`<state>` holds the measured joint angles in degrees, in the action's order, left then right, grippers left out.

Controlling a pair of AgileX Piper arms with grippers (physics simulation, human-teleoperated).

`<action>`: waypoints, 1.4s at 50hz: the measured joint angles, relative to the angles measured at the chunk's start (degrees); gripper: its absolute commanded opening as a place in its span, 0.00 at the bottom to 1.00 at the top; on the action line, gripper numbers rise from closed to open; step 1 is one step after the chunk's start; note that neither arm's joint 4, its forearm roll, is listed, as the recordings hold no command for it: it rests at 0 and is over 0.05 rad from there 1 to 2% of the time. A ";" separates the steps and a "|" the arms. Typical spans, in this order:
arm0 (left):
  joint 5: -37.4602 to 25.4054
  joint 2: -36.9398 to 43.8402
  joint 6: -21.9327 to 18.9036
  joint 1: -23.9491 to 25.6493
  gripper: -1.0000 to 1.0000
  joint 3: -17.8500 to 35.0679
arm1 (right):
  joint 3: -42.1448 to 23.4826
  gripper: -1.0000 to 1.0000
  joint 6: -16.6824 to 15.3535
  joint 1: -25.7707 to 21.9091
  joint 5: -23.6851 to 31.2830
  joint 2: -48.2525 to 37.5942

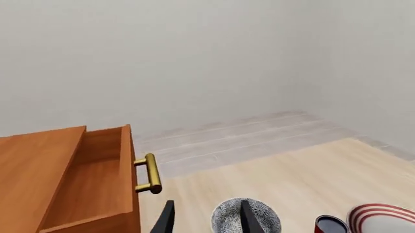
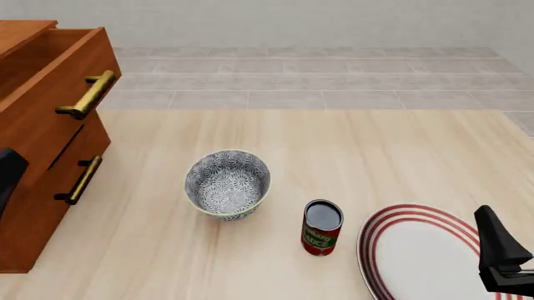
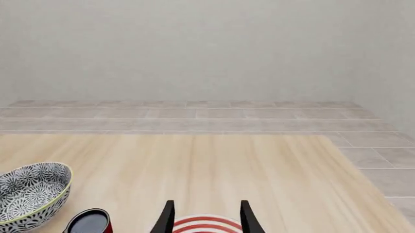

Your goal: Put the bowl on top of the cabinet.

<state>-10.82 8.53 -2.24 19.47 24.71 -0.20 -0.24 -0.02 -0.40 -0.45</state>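
Left gripper [image 1: 206,221]: two dark fingers seen parted in the left wrist view, nothing held between them, no contact with anything. The bowl [image 1: 246,216] is partly seen past one finger [image 1: 248,217], sitting on the table beyond it. In the front view only a dark sliver of the left arm is seen at the left edge, in front of the cabinet [image 2: 42,169].

Right gripper [image 3: 205,217]: fingers parted by a moderate gap, nothing gripped. The plate [image 3: 206,225] with red rings is seen through the gap, lower down on the table; contact with it cannot be judged. In the front view the gripper is placed at the lower right corner, over the plate's rim.

Bowl: upright on the light wooden table [image 2: 351,150], near the middle, well apart from both grippers. Blue-grey floral pattern, pale rim. Cabinet is placed to the left of it, top drawer [image 2: 50,81] pulled out, brass bar handles [image 2: 87,95] on the fronts.

A red can [image 2: 321,227] is stood upright between bowl and plate, just beside the plate's rim. A label with a green band and white lettering is carried on the can; text too small to be read.
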 measured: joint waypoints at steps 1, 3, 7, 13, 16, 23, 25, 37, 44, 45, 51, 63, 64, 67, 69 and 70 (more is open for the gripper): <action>0.12 0.57 0.06 0.41 1.00 0.44 | 0.00 1.00 0.00 0.00 0.00 0.00; 0.43 1.78 0.09 1.16 1.00 1.34 | 0.00 1.00 0.01 0.00 -0.01 -0.01; 1.11 4.28 -0.06 2.54 1.00 3.16 | 0.01 1.00 0.00 0.00 -0.02 0.00; 2.20 8.23 -0.79 4.35 1.00 5.96 | 0.02 1.00 0.00 -0.01 0.00 0.02; 2.84 10.29 -1.05 5.14 1.00 7.20 | 0.01 1.00 0.00 -0.01 0.02 0.03; 4.38 14.89 -1.24 6.72 1.00 9.66 | 0.03 1.00 -0.01 -0.01 0.00 0.03; 4.86 16.30 -1.23 7.13 1.00 10.35 | 0.03 1.00 0.00 -0.01 -0.01 0.03; 7.86 25.89 -0.22 8.11 1.00 14.18 | 0.05 1.00 -0.01 -0.02 -0.03 0.04; 8.80 32.20 2.65 7.75 1.00 16.30 | 0.07 1.00 -0.01 -0.03 -0.03 0.06; 8.91 33.00 2.98 7.73 1.00 16.55 | 0.07 1.00 0.00 -0.03 -0.02 0.06; 9.49 37.27 4.49 7.56 1.00 17.78 | 0.07 1.00 0.00 -0.03 0.00 0.09; 11.10 45.08 6.51 6.95 1.00 19.03 | 0.08 1.00 0.00 -0.04 0.01 0.10; 11.26 45.72 6.58 6.88 1.00 19.07 | 0.08 1.00 0.01 -0.04 0.01 0.09; 11.77 47.57 6.76 6.72 1.00 19.11 | 0.08 1.00 0.00 -0.04 0.01 0.09; 12.12 48.81 6.80 6.63 1.00 19.08 | 0.07 1.00 0.01 -0.04 0.01 0.09; 12.30 49.41 6.80 6.59 1.00 19.04 | 0.07 1.00 0.01 -0.04 0.01 0.09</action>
<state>1.48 57.93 4.56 26.06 43.75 -0.13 -0.24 -0.06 -0.39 -0.36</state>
